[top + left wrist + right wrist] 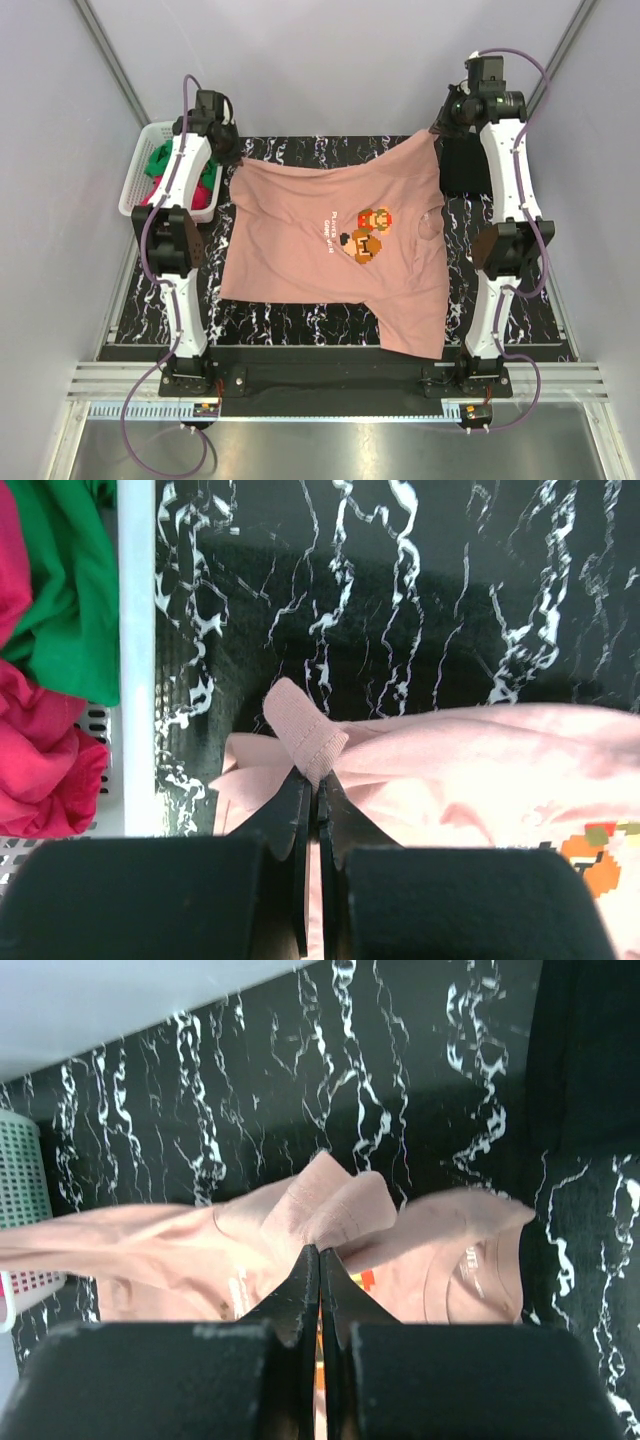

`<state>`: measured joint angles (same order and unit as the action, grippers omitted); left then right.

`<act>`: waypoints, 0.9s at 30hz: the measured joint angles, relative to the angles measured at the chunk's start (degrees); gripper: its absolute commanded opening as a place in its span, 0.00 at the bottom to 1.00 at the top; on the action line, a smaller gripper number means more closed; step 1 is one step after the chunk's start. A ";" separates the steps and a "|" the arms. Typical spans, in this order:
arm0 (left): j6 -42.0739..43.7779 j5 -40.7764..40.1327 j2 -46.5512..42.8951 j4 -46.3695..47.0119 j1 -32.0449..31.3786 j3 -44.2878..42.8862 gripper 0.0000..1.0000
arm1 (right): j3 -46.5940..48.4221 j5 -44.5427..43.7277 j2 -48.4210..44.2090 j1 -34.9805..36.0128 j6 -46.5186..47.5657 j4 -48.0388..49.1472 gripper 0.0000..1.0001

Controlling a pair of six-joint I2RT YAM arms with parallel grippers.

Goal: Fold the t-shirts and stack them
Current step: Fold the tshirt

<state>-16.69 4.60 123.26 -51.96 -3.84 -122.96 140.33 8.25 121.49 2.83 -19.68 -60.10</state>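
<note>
Salmon-pink t-shirt (330, 250) lies chest-up across the middle of the black, white-veined table (300, 325), turned sideways with its collar toward 3 o'clock and its hem toward 9 o'clock. Nearest the arm bases, at 5 o'clock, 1 sleeve reaches over the near edge of the marbled surface. At the centre sits the pixel-art figure (365, 235) with white text just beside it on the 9 o'clock side. Farther back, the far edge of the cloth is raised off the table at its 2 corners. At 11 o'clock the left gripper (312, 780) has its fingers pressed together on a folded tab of the pink hem, which sticks up just past the fingertips. At 1 o'clock the right gripper (320, 1255) is likewise clamped tight on a bunched fold of the pink cloth near the shoulder, the collar showing just to its right in the wrist view. Beyond the left arm, at 10 o'clock, a white slotted basket (133, 185) stands at the table's edge and holds a green tee (160, 160) and a magenta-red tee (200, 195) crumpled together. At 2 o'clock, under the right arm, a black tee (462, 165) lies on the table, just beside the pink collar.
</note>
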 measured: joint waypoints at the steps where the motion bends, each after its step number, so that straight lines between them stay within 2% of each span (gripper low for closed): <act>1: 0.00 0.00 0.35 -0.35 0.00 -1.09 0.00 | 1.11 -0.22 0.39 0.00 0.00 -0.07 0.00; 9: 0.00 0.17 8.94 -0.13 0.00 -11.96 0.00 | 11.47 -2.21 11.47 0.00 0.02 0.04 0.00; 18: 0.00 0.79 16.70 0.00 0.04 -12.98 0.00 | 13.49 -2.89 19.45 -0.22 0.24 0.70 0.00; 19: -0.02 0.85 16.92 0.00 0.09 -12.98 0.06 | 13.77 -2.89 19.82 -0.28 0.26 0.85 0.00; 20: -0.04 0.96 17.07 0.02 0.13 -13.07 0.27 | 13.97 -2.91 20.06 -0.33 0.28 1.27 0.04; 22: 0.13 1.22 17.18 0.31 0.24 -13.33 0.31 | 14.05 -3.04 20.22 -0.44 0.33 2.19 0.20; 23: -0.04 1.36 17.18 0.50 0.33 -13.46 0.36 | 14.08 -3.08 20.22 -0.52 0.26 2.58 0.22; 24: 0.02 1.46 17.18 0.66 0.46 -13.68 0.50 | 14.14 -3.13 20.22 -0.61 0.46 3.13 0.25; 25: 0.31 1.66 17.18 0.79 0.59 -13.92 0.54 | 14.16 -3.13 20.22 -0.70 0.52 3.78 0.30; 26: 0.11 1.84 17.18 1.09 0.74 -13.94 0.54 | 14.16 -3.13 20.22 -0.76 0.55 4.28 0.42; 27: 0.02 1.92 17.16 1.29 0.87 -13.94 0.54 | 14.16 -3.13 20.22 -0.76 0.52 5.05 0.43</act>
<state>-16.67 6.52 140.42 -50.68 -2.96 -136.90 154.50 5.13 141.71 2.07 -19.16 -55.05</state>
